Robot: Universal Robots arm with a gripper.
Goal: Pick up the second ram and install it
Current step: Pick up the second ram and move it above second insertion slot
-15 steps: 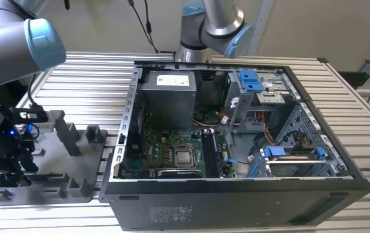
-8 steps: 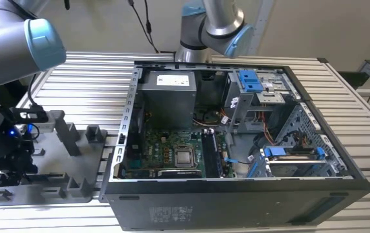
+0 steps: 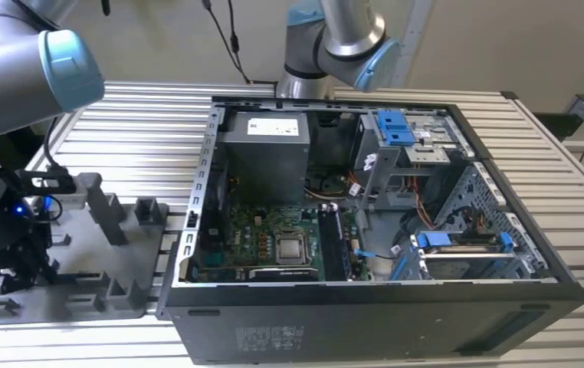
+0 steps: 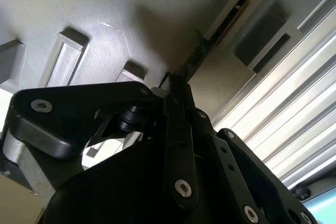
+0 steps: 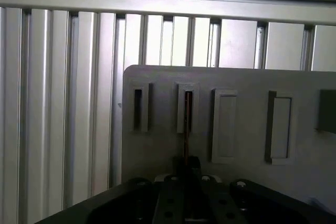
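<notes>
My jaws look pinched on the second ram [image 5: 187, 129], standing on edge in a slot of the grey holder rack [image 5: 247, 82]; I'd draw it straight out of that slot, no twist.

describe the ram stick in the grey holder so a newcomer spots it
Start at the grey holder plate on the slatted table, at the exterior view's left of the open computer case. In the first wrist view, two narrow slots sit side by side. The second ram is the thin dark strip standing edge-on in one; the other slot is empty.
</notes>
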